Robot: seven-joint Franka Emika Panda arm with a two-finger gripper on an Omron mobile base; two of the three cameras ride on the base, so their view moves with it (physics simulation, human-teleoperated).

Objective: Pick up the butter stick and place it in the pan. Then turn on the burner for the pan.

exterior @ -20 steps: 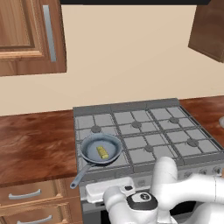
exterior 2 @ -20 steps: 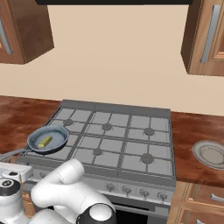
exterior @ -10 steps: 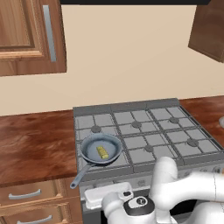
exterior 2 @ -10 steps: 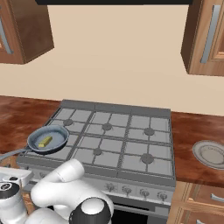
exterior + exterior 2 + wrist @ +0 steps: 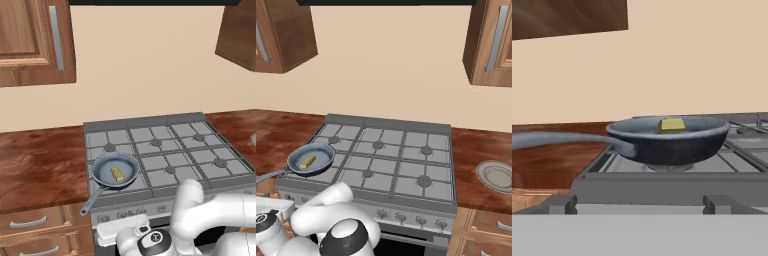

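- Butter stick lies inside the pan, on the bowl's floor a little right of centre in the left base view; in the hand view most of it shows above the near rim, the rest hidden by the pan's wall
- Pan sits on the stove's front-left grate section, handle slanting down-left past the stove's front edge; in the right base view the handle runs off the left border of the picture, and in the hand view it is cut off at the left edge too
- Burner under the pan is covered by the bowl, so its cap cannot be made out; the back-left burner cap shows just behind the pan
- Control knobs line the stove's front panel, small and hard to tell apart; those at the left end are in view above the gripper, some further right are hidden behind the arm
- Plate rests on the wooden counter right of the stove, well apart from the pan, clipped by the right border
- Arm is folded low in front of the stove, its white elbow raised just below the front edge and the wrist down at the panel's level, left of centre
- Hand looks level across the front grate at the pan's side; the finger tips are visible wide apart, so the gripper is spread
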